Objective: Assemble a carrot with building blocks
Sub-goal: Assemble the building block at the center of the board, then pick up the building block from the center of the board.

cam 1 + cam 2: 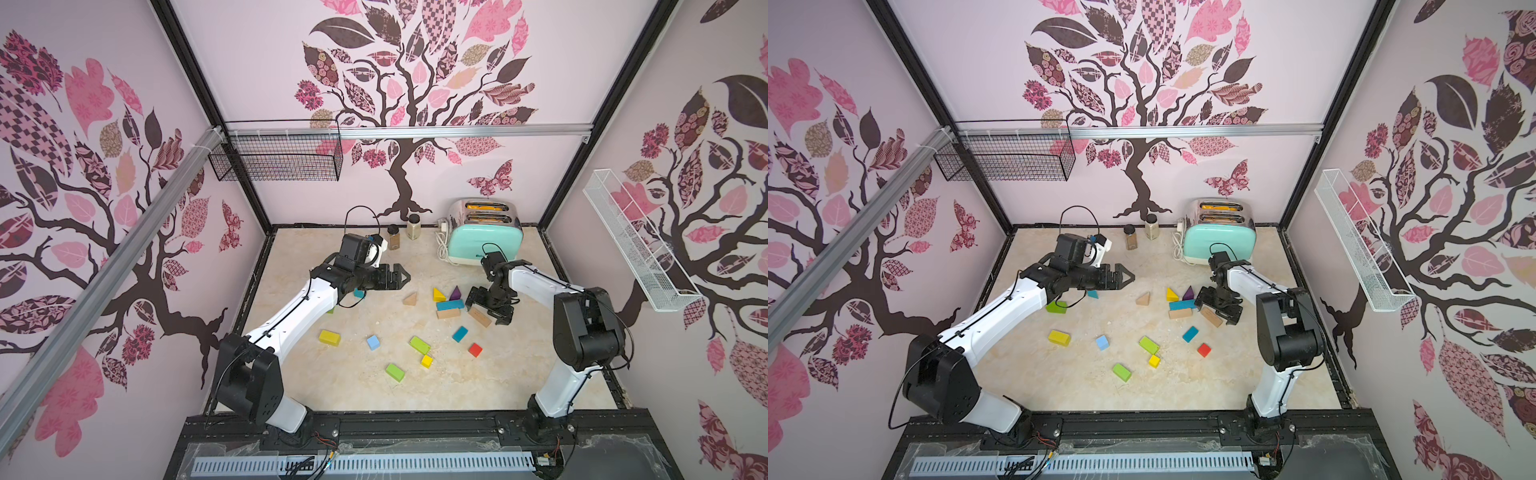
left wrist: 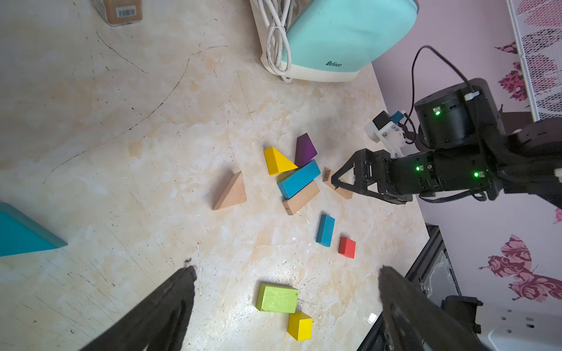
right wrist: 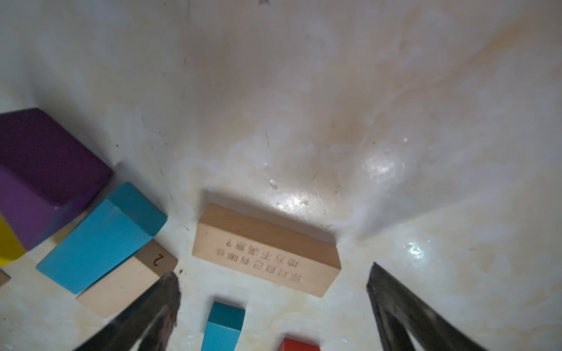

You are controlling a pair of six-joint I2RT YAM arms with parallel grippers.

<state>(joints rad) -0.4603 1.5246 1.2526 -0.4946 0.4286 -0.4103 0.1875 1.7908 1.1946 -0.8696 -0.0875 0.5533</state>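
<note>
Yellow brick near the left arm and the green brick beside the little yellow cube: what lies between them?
A single light blue cube, touching neither of them; both top views show it.

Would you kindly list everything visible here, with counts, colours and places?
yellow blocks: three, yellow, scattered
green blocks: three, green, two central, one under left arm
teal blocks: three, teal, two right, wedge under left arm
bare wood blocks: three, unpainted, wedge central, bricks at right
light blue cube: one, light blue, central
red cube: one, red, right
purple wedge: one, purple, beside yellow wedge
spice jars: two, brown and pale, back edge
toaster: one, mint, back right
cord: one, white, beside toaster
wire baskets: two, black and white, on walls
left gripper: one, black, open above table
right gripper: one, black, open over lettered wood brick
</note>
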